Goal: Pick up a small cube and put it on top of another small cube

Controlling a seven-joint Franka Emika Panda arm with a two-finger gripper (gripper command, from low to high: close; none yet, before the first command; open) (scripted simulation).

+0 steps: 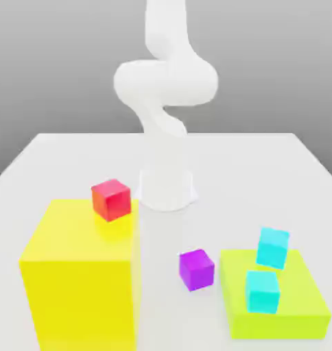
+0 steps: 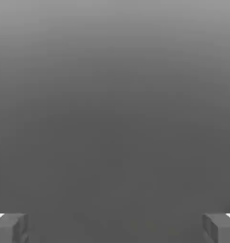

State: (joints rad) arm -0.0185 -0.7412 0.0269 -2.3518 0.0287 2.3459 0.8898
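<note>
Nearest you on the tabletop (image 1: 59, 154), a large yellow block (image 1: 83, 288) sits at the exterior view's left and a flat lime block (image 1: 299, 305) carrying two cyan cubes (image 1: 262, 291) at its right, with the purple cube (image 1: 197, 269) between them. The red cube (image 1: 112, 199) rests on the yellow block's far corner. Beyond it stands the arm (image 1: 165, 103); the gripper (image 2: 115, 228) fingers are spread wide apart, holding nothing.

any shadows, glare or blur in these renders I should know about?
Exterior view: soft even light, faint shadow under the purple cube, red cube tints the big yellow block below it, no harsh glare. Hand view: flat grey gradient, darker lower down, gripper fingertips sharp-edged, open.
</note>
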